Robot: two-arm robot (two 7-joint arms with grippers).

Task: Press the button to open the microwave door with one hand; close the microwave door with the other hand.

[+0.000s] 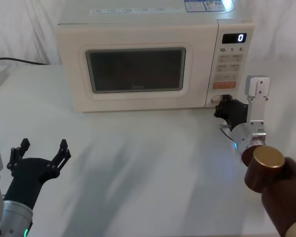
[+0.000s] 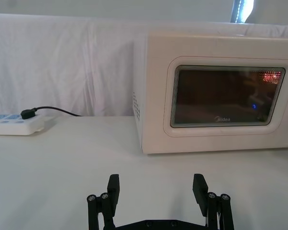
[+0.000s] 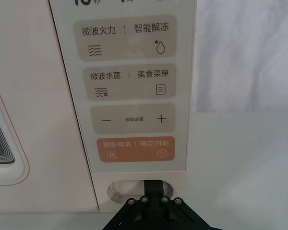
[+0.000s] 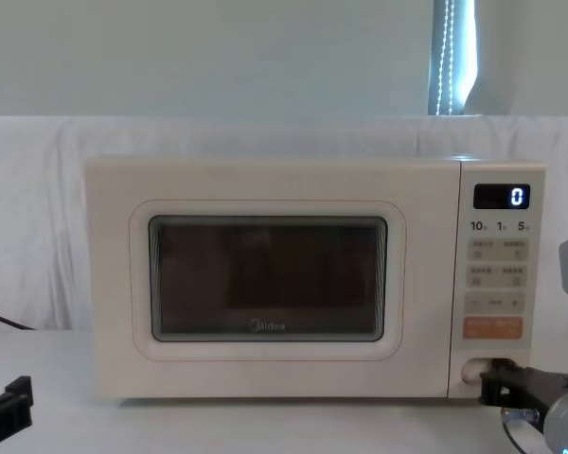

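Observation:
The cream microwave stands at the back of the table with its microwave door (image 1: 135, 74) (image 2: 225, 98) (image 4: 265, 279) flush with the body, its dark window facing me. The oval button (image 1: 217, 99) (image 3: 121, 188) (image 4: 470, 370) sits at the bottom of the control panel, under the orange key (image 3: 135, 149). My right gripper (image 1: 222, 105) (image 3: 152, 188) (image 4: 488, 379) is shut, and its black tips rest against the right part of the button. My left gripper (image 1: 43, 150) (image 2: 156, 189) hovers open and holding nothing over the table's front left, well short of the door.
A white power strip (image 2: 14, 123) with a black cable (image 1: 15, 61) lies at the far left of the white table. The panel display (image 1: 234, 38) reads 0. Bare table lies between the left gripper and the microwave.

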